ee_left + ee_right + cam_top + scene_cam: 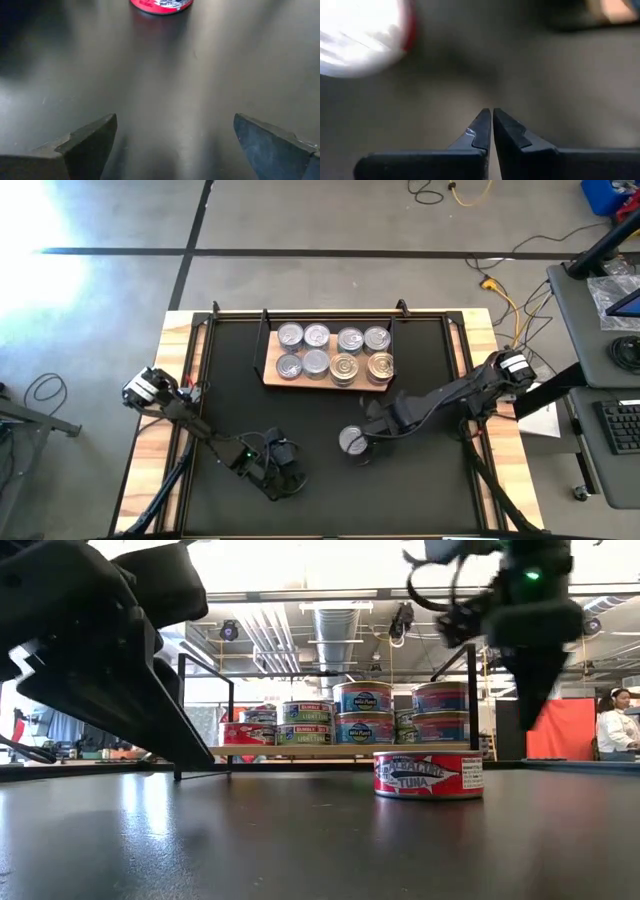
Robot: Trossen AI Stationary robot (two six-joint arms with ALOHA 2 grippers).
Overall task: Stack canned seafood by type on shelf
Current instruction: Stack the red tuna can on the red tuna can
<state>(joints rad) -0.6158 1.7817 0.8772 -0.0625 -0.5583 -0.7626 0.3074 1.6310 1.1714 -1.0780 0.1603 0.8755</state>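
Note:
One loose tin of canned seafood (351, 441), silver on top with a red side, stands on its base on the black mat (420, 490); the low view shows its tuna label (428, 775). Several more tins (332, 352) sit in two rows on the light-wood shelf (270, 379), some stacked two high (363, 712). My right gripper (372, 428) hangs shut, pointing down, just beside and above the loose tin (360, 37). My left gripper (290, 478) stands open low over the mat near the front, the loose tin (161, 4) well ahead of its fingers.
The mat covers most of a wooden table (150, 450). The shelf's black frame ends (205, 710) rise at both sides. Bare mat lies between the shelf and the front edge. A desk with a keyboard (622, 425) stands right of the table; a person (615, 720) is beyond.

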